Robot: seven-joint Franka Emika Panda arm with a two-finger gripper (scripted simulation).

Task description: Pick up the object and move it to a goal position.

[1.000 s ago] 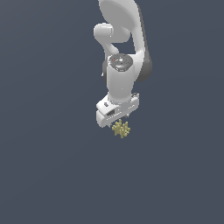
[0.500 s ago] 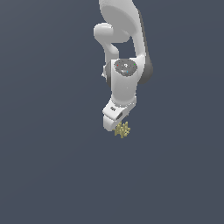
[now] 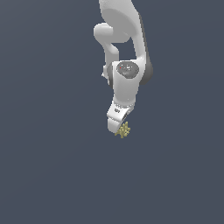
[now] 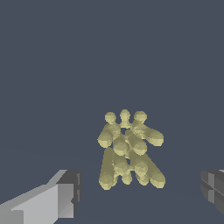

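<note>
The object (image 4: 128, 150), a small olive-yellow cluster of short stubby prongs with rounded tips, sits between the two fingers of the end effector (image 4: 140, 192) in the wrist view. It fills only the middle of the gap: there is bare surface between it and the finger (image 4: 52, 199) on one side, and more between it and the dark pad (image 4: 213, 188) on the other. So the end effector stands open, its fingers spread wider than the cluster and touching it on neither side.

In the exterior view the object (image 3: 124, 130) shows just under the tip of the end effector (image 3: 116, 126), partly covered by it, with its prongs poking out toward the exterior view's right. Whether it lies on the surface or is slightly above it cannot be told from either view.

The white arm (image 3: 127, 83) comes down from the top of the exterior view, bends at a round joint with a grey cap, and points the end effector downward, tilted a little toward the exterior view's left. Around everything is a plain dark blue-grey tabletop (image 3: 52, 166).
</note>
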